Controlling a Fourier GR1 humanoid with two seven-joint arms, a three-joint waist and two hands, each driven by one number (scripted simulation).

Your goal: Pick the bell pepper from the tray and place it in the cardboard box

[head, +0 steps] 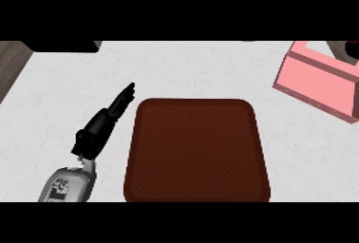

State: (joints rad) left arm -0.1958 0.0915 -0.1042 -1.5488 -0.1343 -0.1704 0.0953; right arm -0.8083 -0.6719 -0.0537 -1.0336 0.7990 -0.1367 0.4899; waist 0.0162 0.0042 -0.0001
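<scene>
The white marbled counter (182, 71) fills nearly the whole head view; a strip of wooden floor shows at its ten-o'clock corner, and a dark block (60, 45) sits at the eleven-o'clock edge. The brown tray (197, 149) lies in the lower middle, a rounded rectangle running from the centre down toward six o'clock; its textured surface is bare, and no bell pepper can be seen on it, though a bit of the red pepper shows at the top right edge. The box (319, 83), pink rather than cardboard-coloured, stands at two o'clock, well apart from the tray, turned at an angle and partly cut by the right edge; its open top shows a pink interior, but what lies inside cannot be told. The left forearm (69, 183), grey, enters from about seven o'clock and slants up toward one o'clock; the left hand (101, 128) lies just beside the tray's left rim, black fingers (126, 95) stretched straight and together, pointing toward twelve to one o'clock, released and grasping nothing. A bit of the black right hand shows at the top right edge, above the box.
</scene>
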